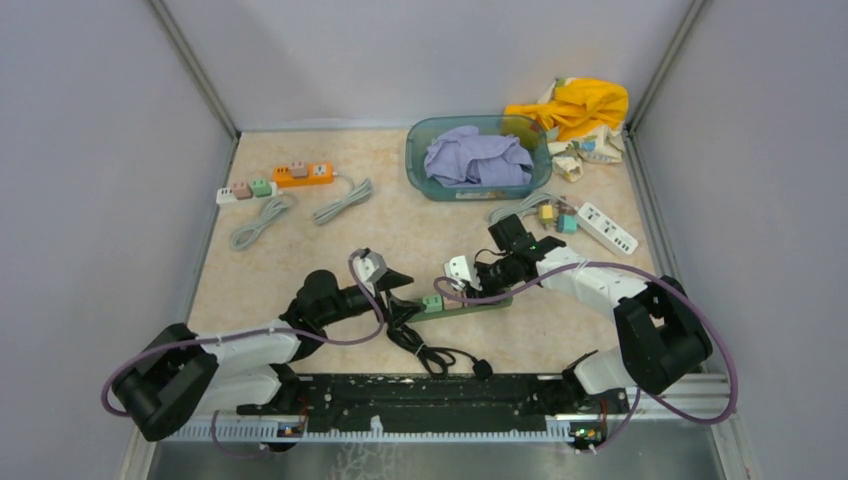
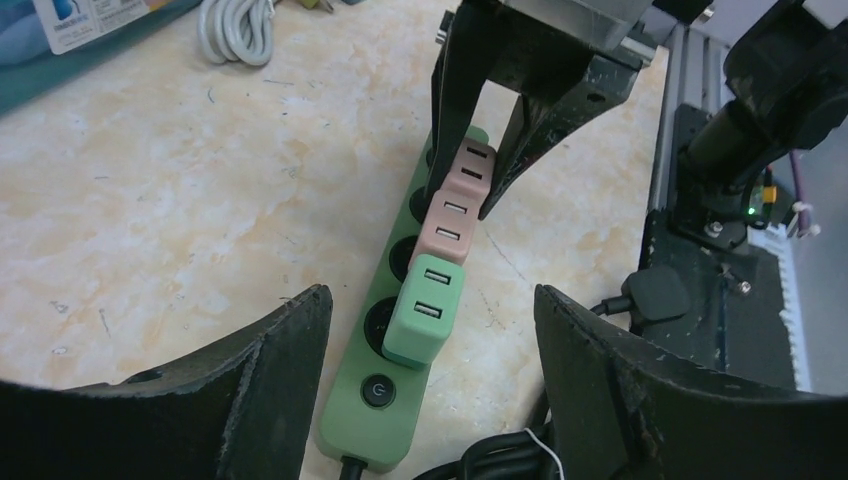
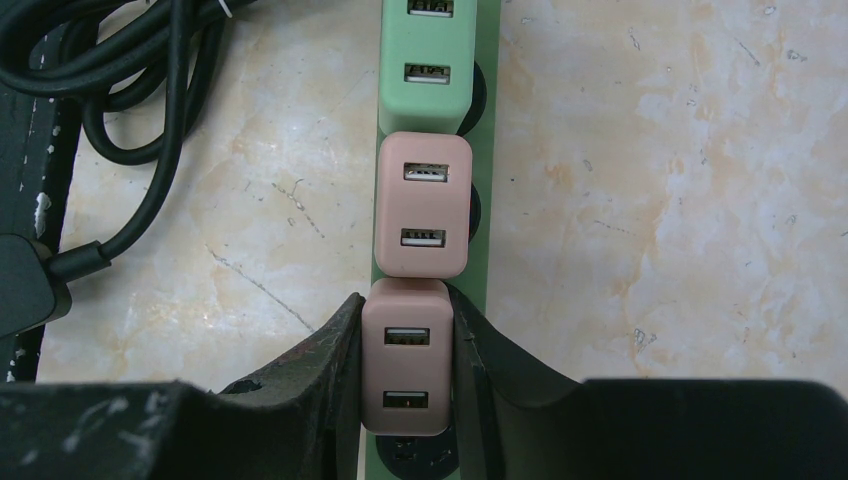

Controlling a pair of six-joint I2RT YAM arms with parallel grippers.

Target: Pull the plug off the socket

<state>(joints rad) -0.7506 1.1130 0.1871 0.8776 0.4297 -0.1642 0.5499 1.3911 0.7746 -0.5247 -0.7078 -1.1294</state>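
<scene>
A green power strip lies on the table near the front and carries three USB plugs in a row. In the right wrist view my right gripper is shut on the end pink plug, one finger on each side of it. A second pink plug and a green plug sit beyond it on the strip. My left gripper is open, its fingers wide apart on either side of the switch end of the strip, above the green plug. Both grippers show in the top view, right and left.
The strip's black cable is coiled by the front rail. A teal basin with purple cloth stands at the back, a yellow cloth beside it. A white power strip lies at the right, an orange and white one at the left.
</scene>
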